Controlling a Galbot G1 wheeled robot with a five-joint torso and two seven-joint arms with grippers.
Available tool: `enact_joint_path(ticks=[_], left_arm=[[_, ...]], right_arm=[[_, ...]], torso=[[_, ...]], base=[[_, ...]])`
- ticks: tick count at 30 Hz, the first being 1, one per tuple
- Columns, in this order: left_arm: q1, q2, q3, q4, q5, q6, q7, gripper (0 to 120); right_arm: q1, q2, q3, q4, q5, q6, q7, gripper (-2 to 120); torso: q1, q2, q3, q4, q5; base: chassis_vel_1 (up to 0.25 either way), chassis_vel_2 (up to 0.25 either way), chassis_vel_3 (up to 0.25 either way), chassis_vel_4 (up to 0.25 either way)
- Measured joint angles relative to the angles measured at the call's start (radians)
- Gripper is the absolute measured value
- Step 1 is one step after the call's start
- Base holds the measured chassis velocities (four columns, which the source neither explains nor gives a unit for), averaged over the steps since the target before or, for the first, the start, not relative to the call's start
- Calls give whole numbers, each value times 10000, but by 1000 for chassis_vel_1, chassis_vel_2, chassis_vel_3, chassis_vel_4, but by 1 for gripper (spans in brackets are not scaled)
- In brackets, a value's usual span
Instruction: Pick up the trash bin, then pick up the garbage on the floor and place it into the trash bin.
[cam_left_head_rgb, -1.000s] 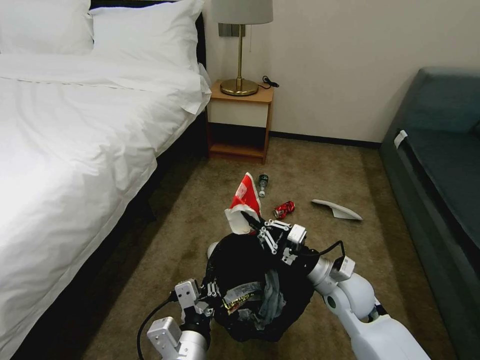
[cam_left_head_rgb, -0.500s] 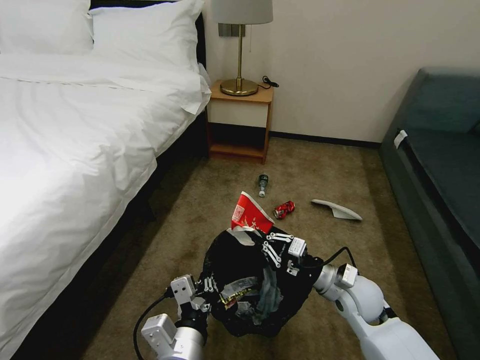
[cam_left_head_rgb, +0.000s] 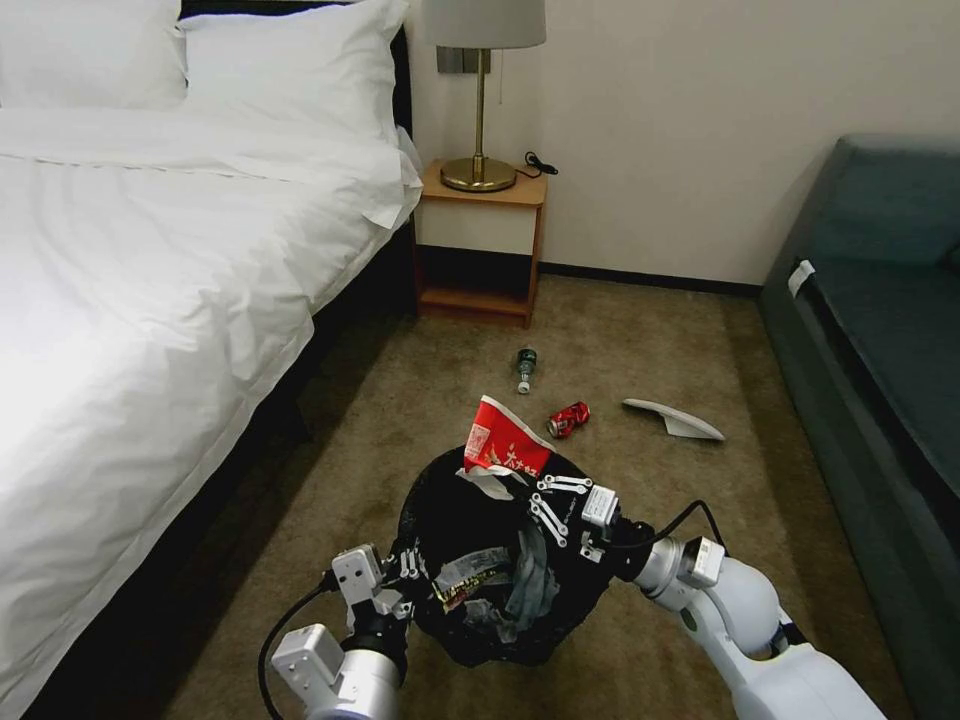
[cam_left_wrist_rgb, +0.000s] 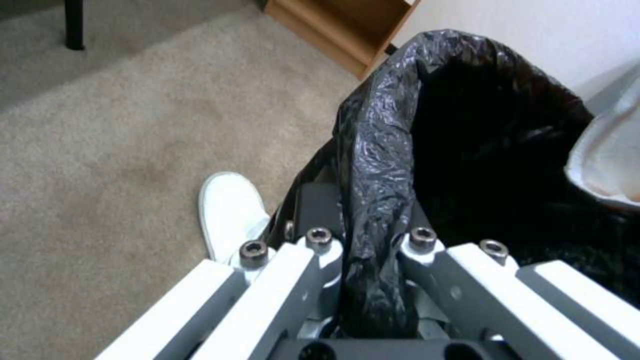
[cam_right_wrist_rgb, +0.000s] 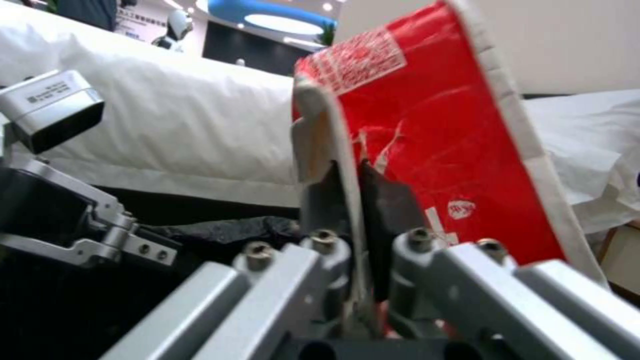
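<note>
The trash bin (cam_left_head_rgb: 455, 505), lined with a black bag, hangs low in front of me with wrappers lying inside. My left gripper (cam_left_head_rgb: 412, 572) is shut on its left rim; the left wrist view has the fingers (cam_left_wrist_rgb: 320, 250) pinching the folded bag edge (cam_left_wrist_rgb: 377, 150). My right gripper (cam_left_head_rgb: 537, 492) is shut on a red and white snack wrapper (cam_left_head_rgb: 505, 445), held upright at the bin's far rim. In the right wrist view the wrapper (cam_right_wrist_rgb: 433, 140) stands clamped between that gripper's pads (cam_right_wrist_rgb: 393, 200). More garbage lies on the carpet beyond: a green bottle (cam_left_head_rgb: 525, 368), a crushed red can (cam_left_head_rgb: 568, 419), a white slipper (cam_left_head_rgb: 672, 418).
The white bed (cam_left_head_rgb: 150, 300) runs along the left. A wooden nightstand (cam_left_head_rgb: 482, 245) with a brass lamp (cam_left_head_rgb: 480, 100) stands at the back wall. A dark sofa (cam_left_head_rgb: 880, 330) lines the right side. A white slipper-like shape (cam_left_wrist_rgb: 230, 215) lies on the carpet beside the bin.
My right gripper has come down and back with the red wrapper, from above the bin to its far rim. The bin and my left arm have shifted slightly higher.
</note>
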Motion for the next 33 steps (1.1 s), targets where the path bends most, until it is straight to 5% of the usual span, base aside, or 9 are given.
enact_joint_path(ticks=[24, 33], left_arm=[[-17, -25, -49, 17, -17, -7, 22, 4], [0, -87, -331, -71, -15, -101, -76, 4]], right_arm=[[-281, -146, -58, 180, -1, 179, -206, 96], [-299, -174, 32, 415, 267, 256, 43, 100]], torso=[[0, 0, 0, 0, 0], [0, 0, 0, 0, 0]], base=[[0, 0, 0, 0], [0, 0, 0, 0]])
